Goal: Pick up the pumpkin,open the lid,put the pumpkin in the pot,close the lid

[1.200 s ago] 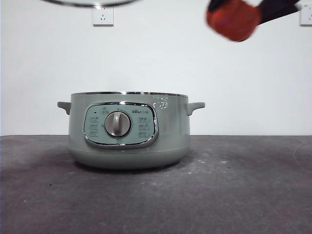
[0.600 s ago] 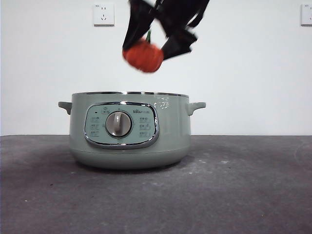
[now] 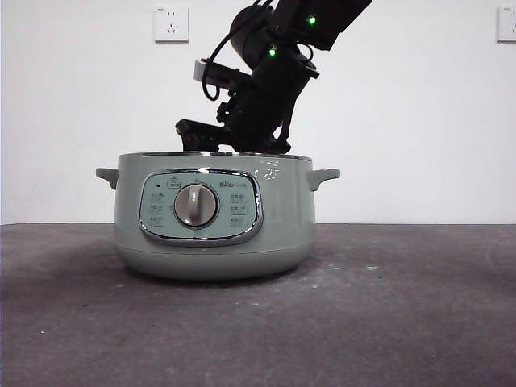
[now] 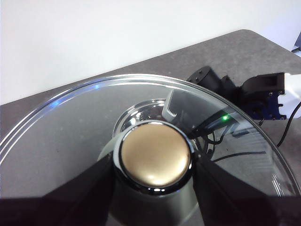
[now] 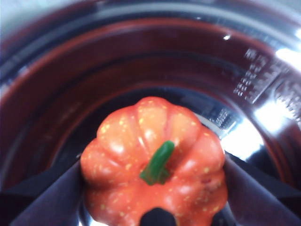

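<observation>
The sage-green pot (image 3: 214, 218) stands open in the middle of the table. My right arm (image 3: 266, 89) reaches down into it from above, its jaws hidden below the rim in the front view. In the right wrist view my right gripper (image 5: 153, 193) is shut on the orange pumpkin (image 5: 153, 150), green stem toward the camera, inside the pot's shiny inner wall (image 5: 141, 42). My left gripper (image 4: 155, 162) is shut on the knob (image 4: 155, 153) of the glass lid (image 4: 70, 136), held up out of the front view. Through the glass, part of the right arm (image 4: 254, 94) shows below.
The dark grey table (image 3: 403, 306) stretches in front of and beside the pot. Two white wall sockets (image 3: 171, 24) (image 3: 506, 24) sit on the white back wall. The pot's small handles (image 3: 324, 175) stick out at each side.
The right arm swung in from the upper right and came down, carrying the pumpkin below the pot's rim. The lid's edge has left the top of the front view.
</observation>
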Robot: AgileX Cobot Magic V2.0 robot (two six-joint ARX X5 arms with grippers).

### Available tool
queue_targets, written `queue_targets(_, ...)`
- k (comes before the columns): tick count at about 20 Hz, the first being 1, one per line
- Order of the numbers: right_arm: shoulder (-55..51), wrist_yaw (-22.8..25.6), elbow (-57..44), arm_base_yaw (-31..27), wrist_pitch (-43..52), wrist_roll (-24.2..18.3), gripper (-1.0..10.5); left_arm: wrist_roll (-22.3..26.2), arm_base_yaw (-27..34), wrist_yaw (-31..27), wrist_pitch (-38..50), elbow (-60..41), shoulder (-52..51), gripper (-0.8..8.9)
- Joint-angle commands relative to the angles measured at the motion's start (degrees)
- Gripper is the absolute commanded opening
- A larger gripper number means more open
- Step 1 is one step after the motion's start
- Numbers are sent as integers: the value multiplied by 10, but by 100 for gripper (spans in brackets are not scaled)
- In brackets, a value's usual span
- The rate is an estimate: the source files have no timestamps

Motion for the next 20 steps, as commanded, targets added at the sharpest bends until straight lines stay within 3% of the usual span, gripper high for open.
queue_targets(1, 8, 3, 1, 4, -6, -10, -12, -3, 1, 2, 22, 9, -7, -9)
queue_targets(2, 8, 2, 1, 5, -12, -14, -11, -3, 1, 3, 22, 9, -7, -9)
queue_targets(3, 8, 2, 1, 5, -19, -14, 62, -3, 1, 7, 22, 9, -7, -9)
queue_targets(4, 8, 2, 1, 5, -26, -11, 255, -3, 1, 7, 22, 9, -7, -9)
queue_targets(5, 8, 3, 1, 4, -36, -7, 538, -3, 1, 7, 22, 9, -7, -9)
queue_targets(6, 8, 2, 1, 4, -44, -6, 642, -3, 1, 7, 22, 9, -7, -9)
queue_targets(12, -20, 16, 17, 4, -55, 3, 635, -3, 1, 7, 23, 9, -4, -9)
queue_targets(16, -162, 91, 17, -6, -109, 19, 630, 0, 0, 9, 47, 9, 33, -9)
queue_targets(20, -309, 107, 17, -30, -224, 43, 629, 11, -5, 36, 99, 9, 102, -9)
